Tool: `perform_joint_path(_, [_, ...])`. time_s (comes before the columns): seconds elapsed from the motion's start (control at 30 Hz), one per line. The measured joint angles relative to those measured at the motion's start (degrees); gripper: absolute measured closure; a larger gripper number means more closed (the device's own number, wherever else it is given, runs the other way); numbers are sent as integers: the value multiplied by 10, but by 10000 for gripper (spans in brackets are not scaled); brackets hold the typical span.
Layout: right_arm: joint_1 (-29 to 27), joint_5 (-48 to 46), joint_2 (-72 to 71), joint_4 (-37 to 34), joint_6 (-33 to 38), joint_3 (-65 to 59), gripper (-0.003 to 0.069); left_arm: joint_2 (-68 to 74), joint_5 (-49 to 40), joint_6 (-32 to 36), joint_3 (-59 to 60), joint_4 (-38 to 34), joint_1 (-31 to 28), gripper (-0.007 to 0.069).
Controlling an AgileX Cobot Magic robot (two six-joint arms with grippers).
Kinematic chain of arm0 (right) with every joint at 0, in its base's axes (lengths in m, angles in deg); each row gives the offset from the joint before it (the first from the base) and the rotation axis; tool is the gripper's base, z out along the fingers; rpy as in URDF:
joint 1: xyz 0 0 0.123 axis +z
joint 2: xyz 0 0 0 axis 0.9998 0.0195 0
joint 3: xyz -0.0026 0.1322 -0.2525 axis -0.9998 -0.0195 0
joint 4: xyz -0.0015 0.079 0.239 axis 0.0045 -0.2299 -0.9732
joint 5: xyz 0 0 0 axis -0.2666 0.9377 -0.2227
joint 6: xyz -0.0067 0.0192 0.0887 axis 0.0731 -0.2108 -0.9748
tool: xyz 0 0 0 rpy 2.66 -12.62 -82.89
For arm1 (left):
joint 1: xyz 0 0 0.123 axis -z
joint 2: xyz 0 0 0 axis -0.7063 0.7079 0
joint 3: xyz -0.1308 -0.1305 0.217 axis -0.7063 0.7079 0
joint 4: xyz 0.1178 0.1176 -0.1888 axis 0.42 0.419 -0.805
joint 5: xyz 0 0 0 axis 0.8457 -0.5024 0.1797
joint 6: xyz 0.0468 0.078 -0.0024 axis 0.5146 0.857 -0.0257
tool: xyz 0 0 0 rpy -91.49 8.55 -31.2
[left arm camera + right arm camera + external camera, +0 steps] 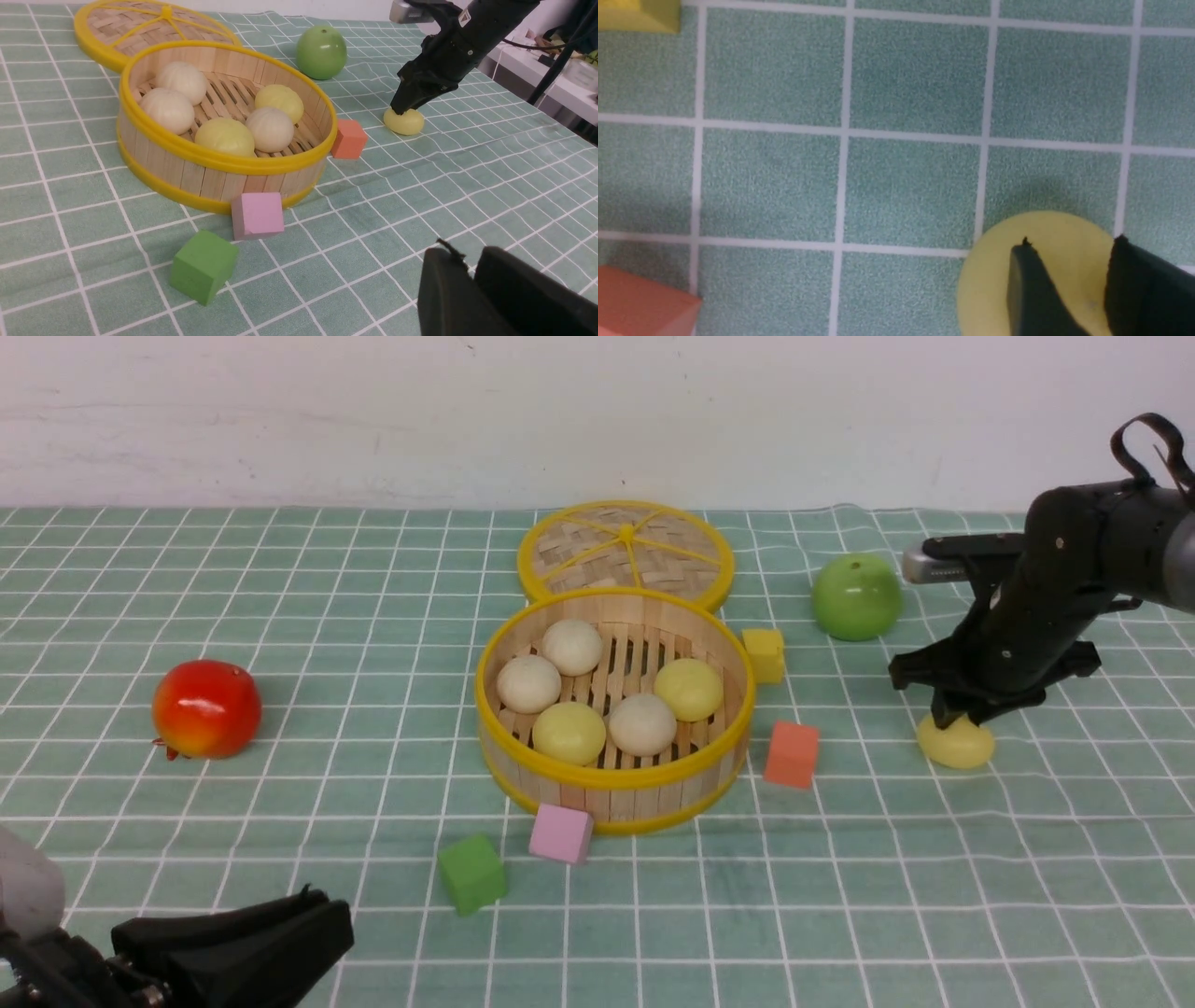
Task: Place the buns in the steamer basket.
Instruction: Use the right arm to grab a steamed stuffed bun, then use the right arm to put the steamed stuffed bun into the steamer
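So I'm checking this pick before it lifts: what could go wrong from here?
The right tool sits on top of the last bun, so the round bun may squirt out sideways. On the way to the basket, the bun could clip the orange cube or the rim.

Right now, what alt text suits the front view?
The right gripper presses down on a pale yellow bun lying on the green checked cloth, right of the steamer basket holding five buns.
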Motion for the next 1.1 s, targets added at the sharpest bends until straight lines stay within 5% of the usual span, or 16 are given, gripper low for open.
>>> perform_joint_path(0.2, [0, -13, -4, -12, 50, 0, 651, 0, 0, 0, 0, 0, 0, 525])
perform_joint_path(0.43, [25, -25, -76, -60, 91, 1, 660, 0, 0, 0, 0, 0, 0, 516])
perform_joint_path(0.77, [155, 137, -80, -260, 259, 34, 657, 0, 0, 0, 0, 0, 0, 515])
perform_joint_path(1.1, [197, 169, 48, -287, 310, 127, 653, 0, 0, 0, 0, 0, 0, 510])
